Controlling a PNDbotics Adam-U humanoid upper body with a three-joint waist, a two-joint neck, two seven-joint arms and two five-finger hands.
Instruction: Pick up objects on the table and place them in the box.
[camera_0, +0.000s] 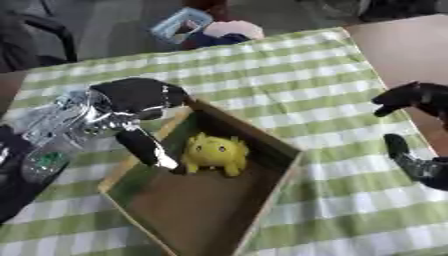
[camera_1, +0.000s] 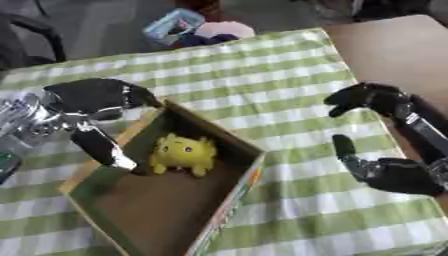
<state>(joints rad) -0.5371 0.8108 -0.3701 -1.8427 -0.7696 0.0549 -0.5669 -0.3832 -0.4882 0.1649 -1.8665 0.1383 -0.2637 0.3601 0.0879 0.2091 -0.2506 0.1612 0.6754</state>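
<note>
A yellow plush toy (camera_0: 215, 154) lies inside the open cardboard box (camera_0: 282, 146), near its far end. My left hand (camera_0: 131, 100) hangs over the box's left wall with its fingers relaxed and apart; one finger (camera_0: 147, 148) points down just left of the toy, and nothing is held. My right hand (camera_1: 385, 145) is off to the right above the tablecloth, open, fingers spread and loosely curved around nothing.
The box sits on a green and white checked cloth (camera_0: 289, 80). A bare wooden tabletop (camera_0: 402, 45) shows at the upper right. A blue-rimmed container (camera_0: 179, 24) and a pink thing (camera_0: 232, 29) lie past the table's far edge.
</note>
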